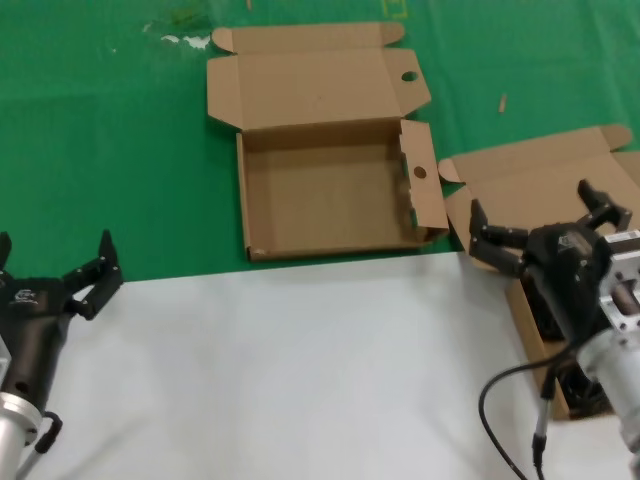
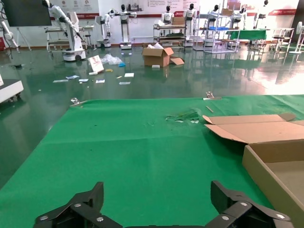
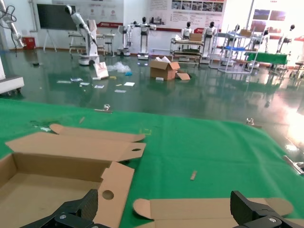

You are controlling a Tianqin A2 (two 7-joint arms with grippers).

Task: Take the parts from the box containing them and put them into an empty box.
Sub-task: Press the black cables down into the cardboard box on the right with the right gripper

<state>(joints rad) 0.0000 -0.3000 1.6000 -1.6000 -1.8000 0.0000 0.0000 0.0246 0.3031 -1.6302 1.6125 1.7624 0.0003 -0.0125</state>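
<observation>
R gripper [image 1: 548, 222] open over parts box [image 1: 520, 185] | L gripper [image 1: 55, 262] closing (mostly open)

Green cloth [image 1: 110, 140] covers far part of table; near part is bare white [image 1: 300, 370]. White scuff marks/debris [image 1: 185, 38] on cloth near far left, small tan scrap [image 1: 503, 102] on cloth toward the right. Beyond table: glossy dark-green floor [image 2: 142, 80] w/ scattered papers [image 2: 99, 80], open cardboard carton [image 2: 159, 56] on floor, row of white humanoid robots on stands [image 2: 124, 26] along back wall, metal racks [image 3: 237, 52], dark wall screen [image 3: 50, 16], metal clamp [image 2: 209, 97] at table's far edge.
</observation>
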